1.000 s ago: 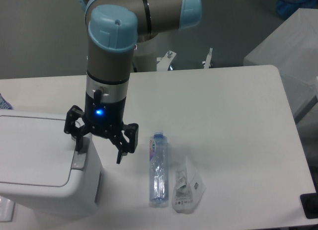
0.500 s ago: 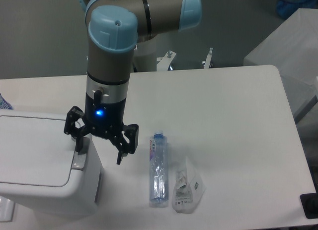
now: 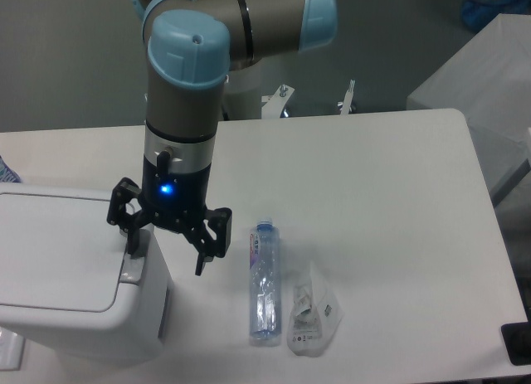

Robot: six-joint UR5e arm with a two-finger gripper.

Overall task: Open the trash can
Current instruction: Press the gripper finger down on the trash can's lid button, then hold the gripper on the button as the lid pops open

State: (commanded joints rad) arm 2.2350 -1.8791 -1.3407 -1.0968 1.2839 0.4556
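The white boxy trash can (image 3: 75, 318) stands at the table's left front corner with its flat lid (image 3: 54, 251) down. A grey push-button strip (image 3: 132, 268) sits on its right rim. My gripper (image 3: 164, 262) hangs at a tilt over that right rim, open. Its left finger (image 3: 130, 238) rests at or just above the grey strip; I cannot tell if it touches. Its right finger (image 3: 202, 258) hangs outside the can, above the table.
A clear plastic bottle (image 3: 264, 283) lies on the table just right of the gripper. A crumpled clear wrapper (image 3: 311, 310) lies beside it. The table's front edge is close below. A dark object (image 3: 516, 342) pokes in at the lower right corner.
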